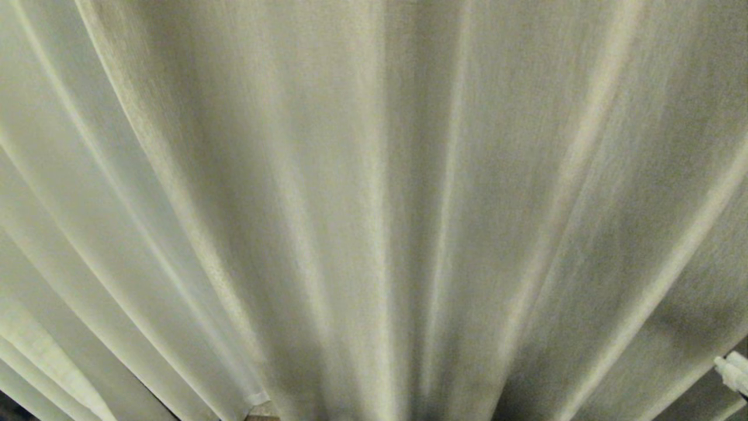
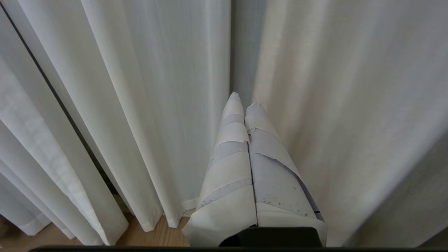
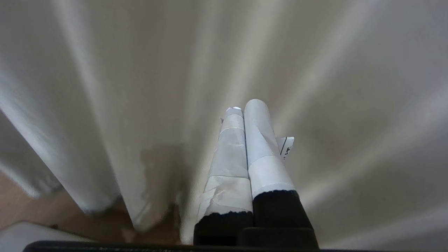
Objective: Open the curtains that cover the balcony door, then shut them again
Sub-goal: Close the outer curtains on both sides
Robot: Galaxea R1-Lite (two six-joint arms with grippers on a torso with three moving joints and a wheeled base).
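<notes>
Curtains (image 1: 374,193) fill the whole head view, hanging drawn in long pleats; the balcony door is nowhere visible, presumably behind the cloth

Right gripper (image 3: 245,105): both taped fingers (image 3: 259,147) pressed together, tips at the fabric but no fold seen between them. Only its edge shows at the lower right corner of the head view (image 1: 733,371). Left gripper (image 2: 245,99): likewise closed on nothing, pointing at the dark seam where 2 panels meet

Risks from here:
- With no cloth pinched, a sideways sweep would probably slide off the pleats and leave the panel where it hangs
- A push with closed fingers could billow the fabric instead of drawing it along the rail
- If thick panel and thin white layer (image 2: 42,150) get caught unevenly, 1 may travel and the other stay
- The head camera sees nothing but cloth, so judging where the panel edge lies is hard; likeliest failure is grabbing mid-panel
- A hem snagged on the arm could drag the cloth crooked

Surface and room: wooden floor (image 2: 154,234) shows under the hems, which hang just at it. A pale object sits low in the right wrist view (image 3: 38,234); cannot tell what
</notes>
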